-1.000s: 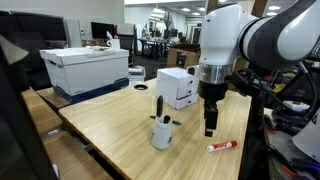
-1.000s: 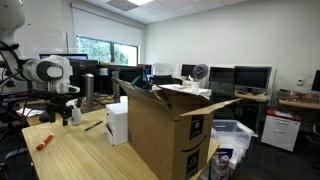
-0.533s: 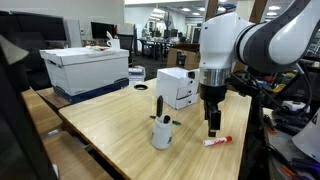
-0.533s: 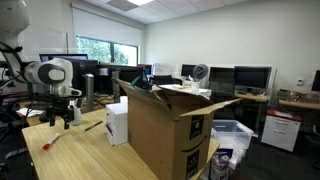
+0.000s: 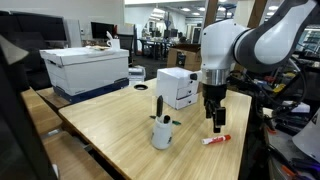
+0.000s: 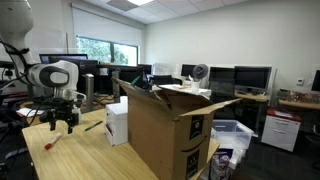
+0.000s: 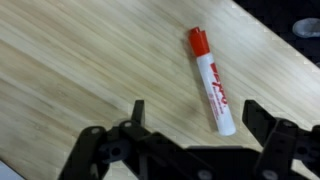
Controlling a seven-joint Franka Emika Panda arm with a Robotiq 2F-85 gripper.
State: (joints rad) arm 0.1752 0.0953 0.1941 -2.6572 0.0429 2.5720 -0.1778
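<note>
Gripper (image 7: 198, 112) wide open, nothing held, hanging tip-down just above counter (image 7: 70, 60). Red marker (image 7: 211, 80) flat on the wood below, sitting between the fingers in wrist view but nearer one finger than the other. Red cap at the far end, barrel roughly across the closing line.

Judgement: orientation good, centring off.
- Shift sideways to centre the barrel.
- Descend straight and stop short of the wood.
- Close on the white barrel mid-length, not on the cap.
- Risk of rolling on one-sided contact.

Red marker (image 5: 214, 140) near the counter edge in an exterior view. White bottle (image 5: 162, 132) well apart, white box (image 5: 178, 87) behind, lidded bin (image 5: 85, 68) further back. Big cardboard box (image 6: 165, 130) at the far end.
</note>
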